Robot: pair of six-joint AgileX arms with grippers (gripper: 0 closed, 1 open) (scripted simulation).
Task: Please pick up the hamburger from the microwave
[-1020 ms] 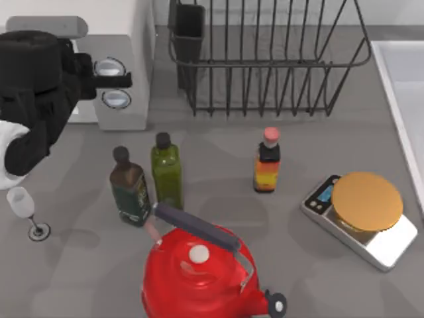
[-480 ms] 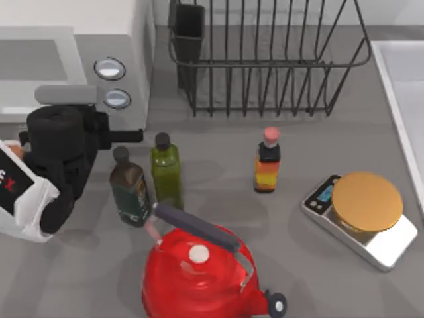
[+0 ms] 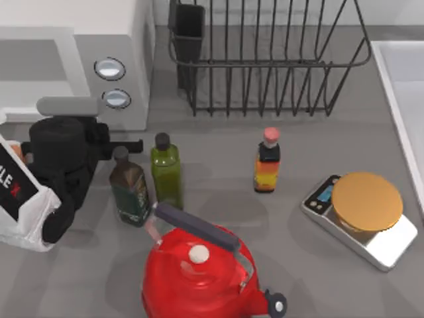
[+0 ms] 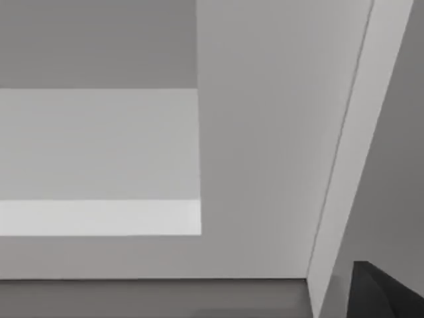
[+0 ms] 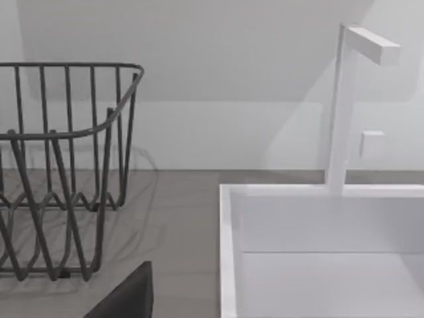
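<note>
Top view: left arm masking microwave front.

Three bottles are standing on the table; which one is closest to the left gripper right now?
The dark brown bottle, leftmost of the three, right beside the left gripper. The green bottle stands just past it; the red-capped sauce bottle is far off.

The left arm is built of bulky, rounded matte-black segments, with a pale grey capsule-shaped bar lying across its upper end and a thin black rod sticking out sideways from the black housing. Its lower link is a white shell carrying a black panel with white capital lettering and what looks like a red mark, though the edge of the picture cuts the word off.
</note>
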